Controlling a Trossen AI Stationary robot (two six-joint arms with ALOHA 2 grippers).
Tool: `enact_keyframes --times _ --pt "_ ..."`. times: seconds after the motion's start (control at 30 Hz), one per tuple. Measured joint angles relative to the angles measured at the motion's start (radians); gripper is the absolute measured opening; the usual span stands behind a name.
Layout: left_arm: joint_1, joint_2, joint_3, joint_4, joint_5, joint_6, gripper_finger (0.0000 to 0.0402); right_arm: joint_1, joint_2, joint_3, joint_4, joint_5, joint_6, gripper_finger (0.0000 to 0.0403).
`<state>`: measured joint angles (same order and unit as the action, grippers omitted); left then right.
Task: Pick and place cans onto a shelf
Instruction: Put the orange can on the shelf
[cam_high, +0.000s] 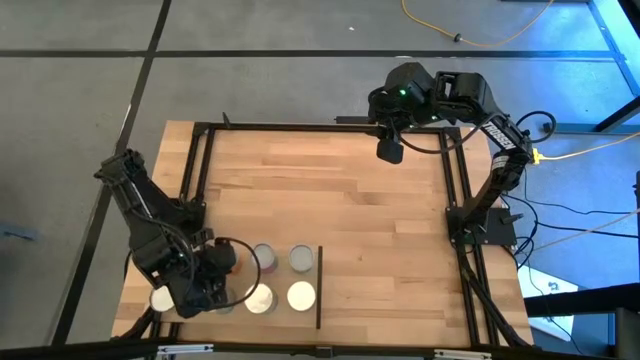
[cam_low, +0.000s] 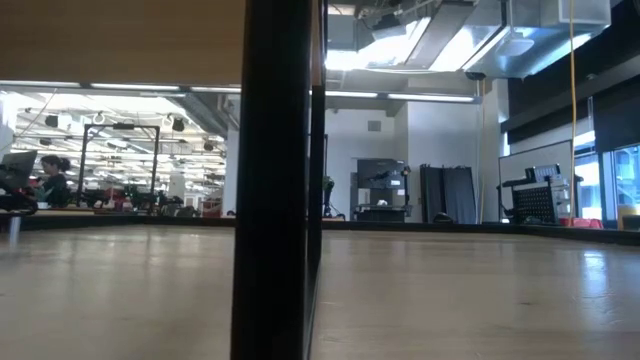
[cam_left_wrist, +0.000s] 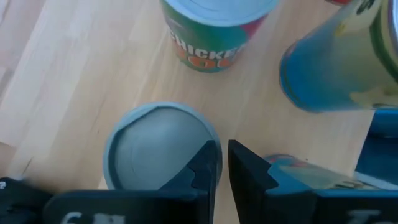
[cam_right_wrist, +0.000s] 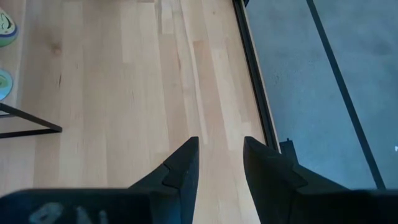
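Observation:
Several cans stand upright at the table's near left, on the light-wood shelf (cam_high: 281, 278) left of its black bar (cam_high: 319, 287): two with whitish tops (cam_high: 301, 296) (cam_high: 258, 298), two with silver tops (cam_high: 300, 258) (cam_high: 265, 257), and one (cam_high: 162, 298) at the far left. My left gripper (cam_high: 205, 285) is shut and empty among them. In its wrist view it (cam_left_wrist: 224, 163) stands over the edge of a grey-topped can (cam_left_wrist: 155, 146), with a green can (cam_left_wrist: 208, 37) and a blue and yellow can (cam_left_wrist: 336, 62) beyond. My right gripper (cam_high: 390, 150) (cam_right_wrist: 221, 155) is open and empty over the far right of the table. My left gripper points down with its shut fingertips (cam_left_wrist: 210, 158) over the rim of the grey-topped can (cam_left_wrist: 202, 134). I cannot tell whether they touch it. The can stands upright on the shelf.
A black frame (cam_high: 320, 127) runs round the tabletop. In the low view a black post (cam_low: 275, 180) and the shelf's underside (cam_low: 120, 40) fill the left. Bare wood (cam_high: 380, 220) lies between the shelf and the right arm's base (cam_high: 480, 225). A person sits far back in the room (cam_low: 50, 180).

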<state>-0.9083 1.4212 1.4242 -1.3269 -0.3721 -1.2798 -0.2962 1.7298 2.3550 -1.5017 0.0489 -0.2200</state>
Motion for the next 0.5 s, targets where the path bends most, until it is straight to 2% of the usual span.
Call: enact_keyframes --times 0.5 --pt "0.02 -0.01 0.001 0.009 -0.005 0.015 0.0036 0.0 0.0 0.0 -0.001 -0.001 0.002 0.0126"
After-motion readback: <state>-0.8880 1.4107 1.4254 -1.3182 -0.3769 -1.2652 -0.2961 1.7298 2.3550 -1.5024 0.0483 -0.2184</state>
